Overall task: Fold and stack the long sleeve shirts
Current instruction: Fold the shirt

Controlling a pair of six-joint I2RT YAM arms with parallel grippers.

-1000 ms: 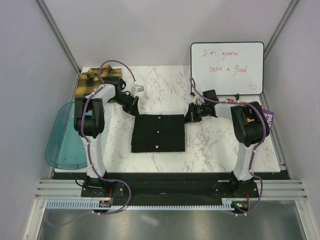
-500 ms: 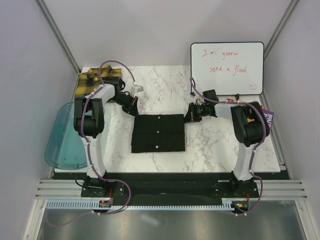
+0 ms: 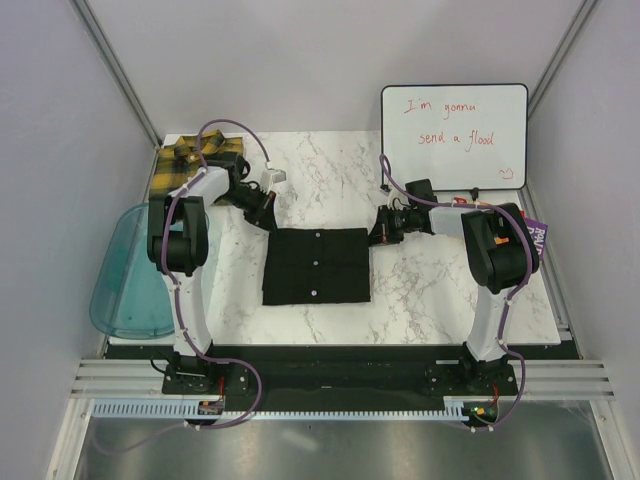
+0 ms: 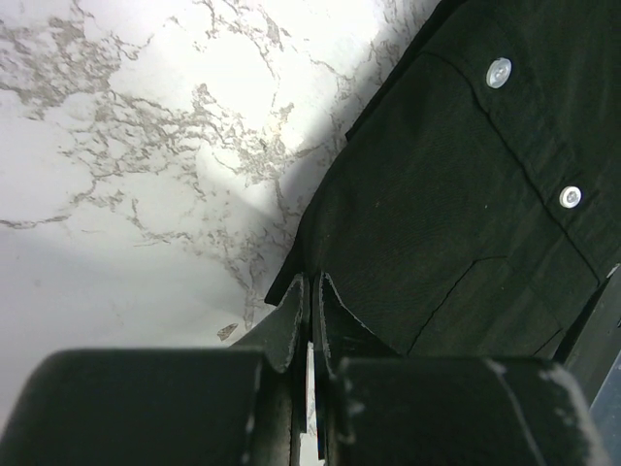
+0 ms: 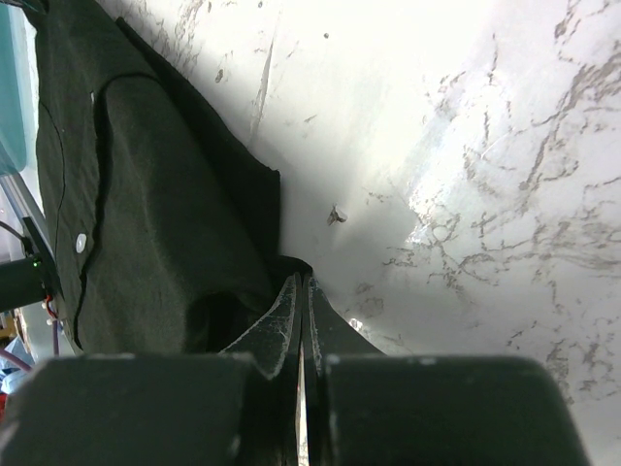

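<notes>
Your left gripper (image 4: 309, 296) and right gripper (image 5: 302, 291) are each clenched on a far corner of the folded black shirt (image 3: 316, 268). The plaid shirt (image 3: 178, 172) lies at the table's far-left corner.

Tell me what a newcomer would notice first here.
A folded black shirt lies in the middle of the marble table, with the left gripper and right gripper each pinched shut on a far corner. A folded plaid shirt sits at the far left corner, and a whiteboard with red handwriting stands far right.
</notes>
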